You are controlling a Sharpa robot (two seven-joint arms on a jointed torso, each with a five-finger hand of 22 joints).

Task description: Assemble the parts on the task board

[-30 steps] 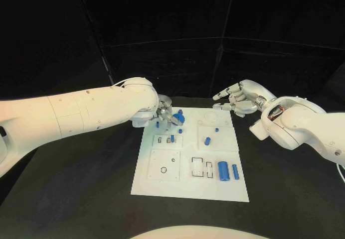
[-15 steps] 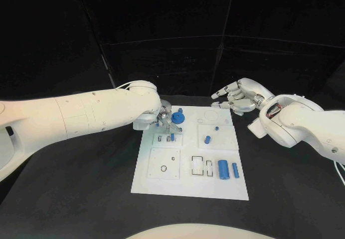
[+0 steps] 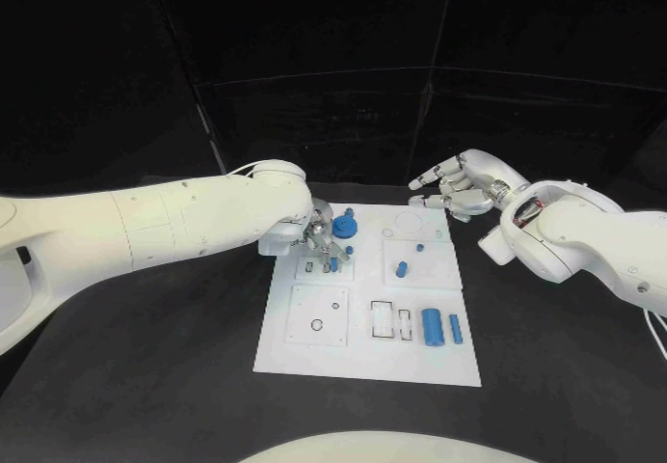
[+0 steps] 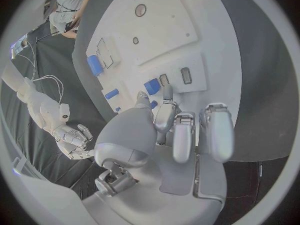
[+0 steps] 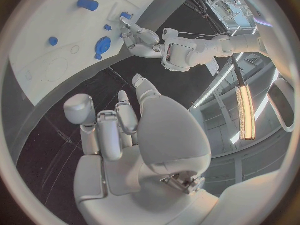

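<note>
Left hand (image 3: 317,237) is over the far left corner of the task board (image 3: 364,362), fingers pointed down at the small slots there. In the head view the arm and wrist hide most of the fingers, so contact cannot be read from above. The left wrist view is clearer: fingertips (image 4: 166,92) sit right at a small blue part (image 4: 152,86) beside two rectangular slots, and the thumb and one finger seem to pinch it, though the fingers cover the part's near end. Its long axis cannot be made out.

Right hand (image 3: 463,187) is raised off the board's far right corner, fingers spread and slightly curled, holding nothing; the right wrist view shows the palm (image 5: 128,135) bare.

Other parts on the board, head view: a round blue disc (image 3: 343,229) just beyond the left hand; a short peg (image 3: 400,271) at mid board; a thick blue cylinder (image 3: 433,328) and a thin blue bar (image 3: 455,330) lying side by side near the right edge, long axes running near to far. The right wrist view shows the disc (image 5: 102,45) with a separate small blue part beside it.
</note>
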